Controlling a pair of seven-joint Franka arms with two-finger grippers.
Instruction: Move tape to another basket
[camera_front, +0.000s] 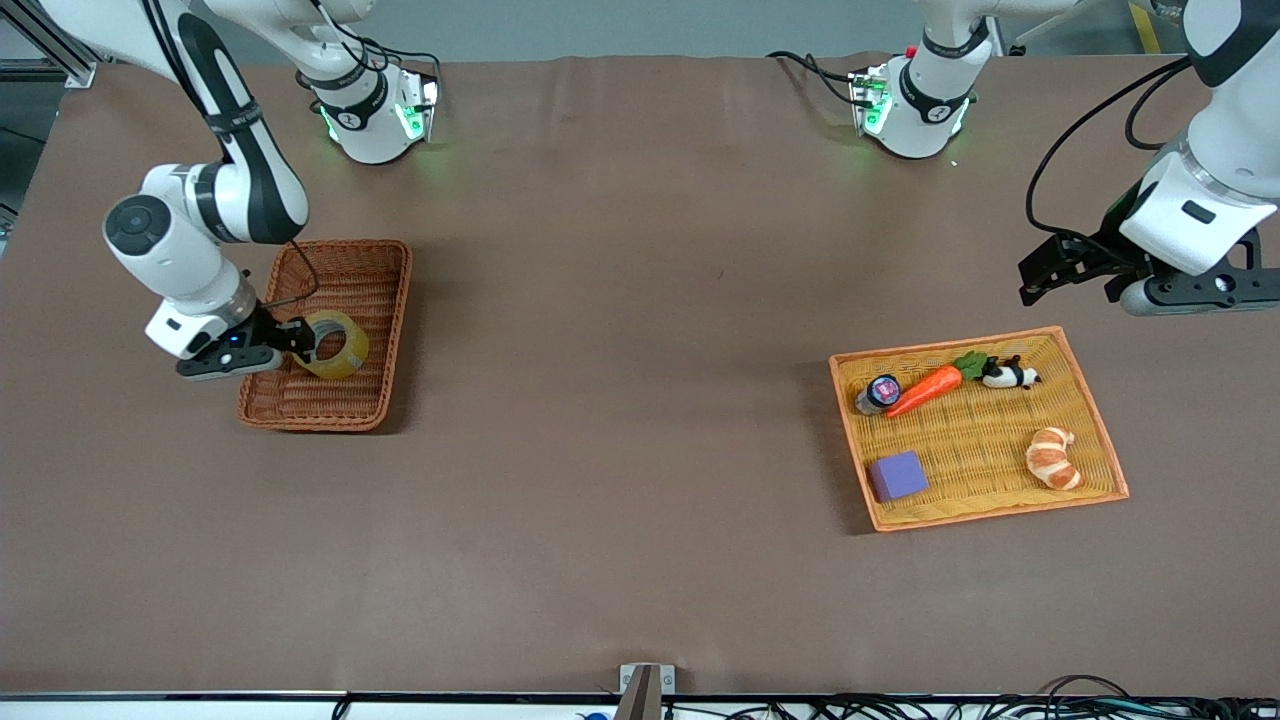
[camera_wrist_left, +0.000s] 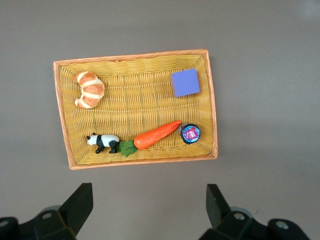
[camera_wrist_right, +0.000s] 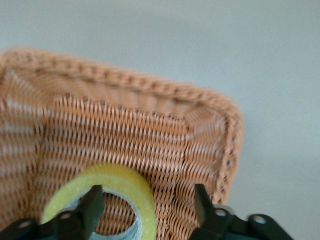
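Observation:
The tape (camera_front: 337, 346), a yellowish roll with a grey core, stands tilted in the reddish-brown wicker basket (camera_front: 352, 268) at the right arm's end of the table. My right gripper (camera_front: 301, 340) is above the basket and the tape and open. In the right wrist view one finger (camera_wrist_right: 92, 204) is over the ring of the tape (camera_wrist_right: 116, 179) and the other is outside its wall, apart from it, over the basket's wicker (camera_wrist_right: 150, 127). My left gripper (camera_front: 1036, 279) is open and empty, up in the air beside the yellow tray (camera_front: 950, 346).
The yellow tray with an orange rim (camera_wrist_left: 131, 54) holds a croissant (camera_front: 1053, 458), a carrot (camera_front: 925, 390), a toy panda (camera_front: 1010, 375), a purple block (camera_front: 897, 475) and a small round can (camera_front: 878, 392). Bare brown table lies between basket and tray.

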